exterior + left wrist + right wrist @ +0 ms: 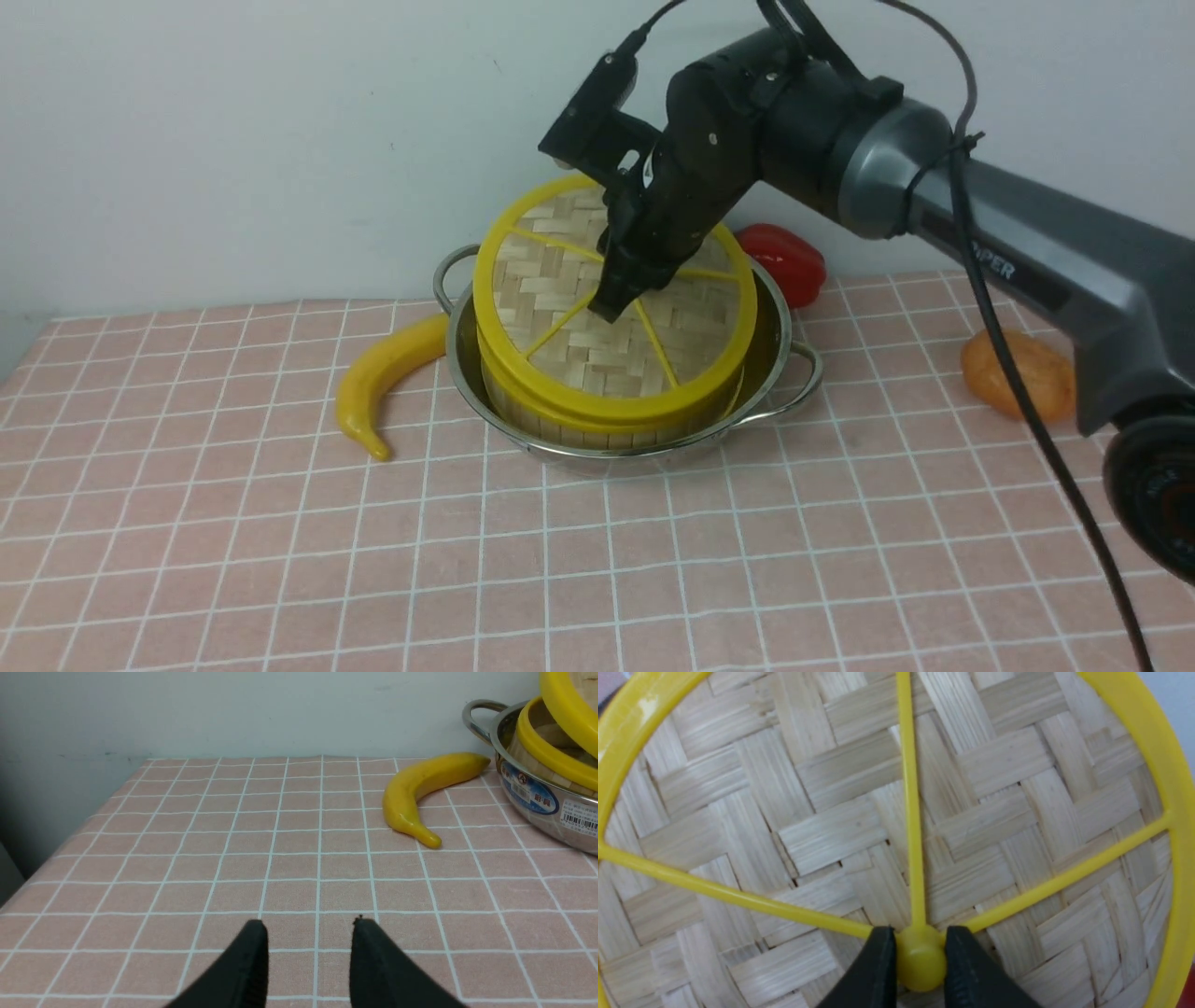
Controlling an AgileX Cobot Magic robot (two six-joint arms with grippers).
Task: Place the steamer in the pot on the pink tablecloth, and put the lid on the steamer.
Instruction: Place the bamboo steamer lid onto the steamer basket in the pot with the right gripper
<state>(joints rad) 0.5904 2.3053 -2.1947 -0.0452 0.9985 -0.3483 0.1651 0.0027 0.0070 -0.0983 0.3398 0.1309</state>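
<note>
The steamer (607,425) sits inside the shiny pot (782,322) on the pink tablecloth (653,560). The woven lid (579,336) hangs tilted over the steamer, its far side lifted. My right gripper (621,299) is shut on the lid's small yellow knob (920,961), one finger on each side of it (920,933). In the left wrist view the lid's rim (567,704) stands apart above the steamer's rim (542,751), by the pot's wall (537,798). My left gripper (308,926) is open over bare cloth, holding nothing. It is out of the front view.
A yellow banana (383,383) lies just left of the pot, close to its handle. A red pepper (784,261) sits behind the pot on the right, and an orange fruit (1018,373) farther right. The wall runs along the back, and the cloth's left edge drops off (56,826).
</note>
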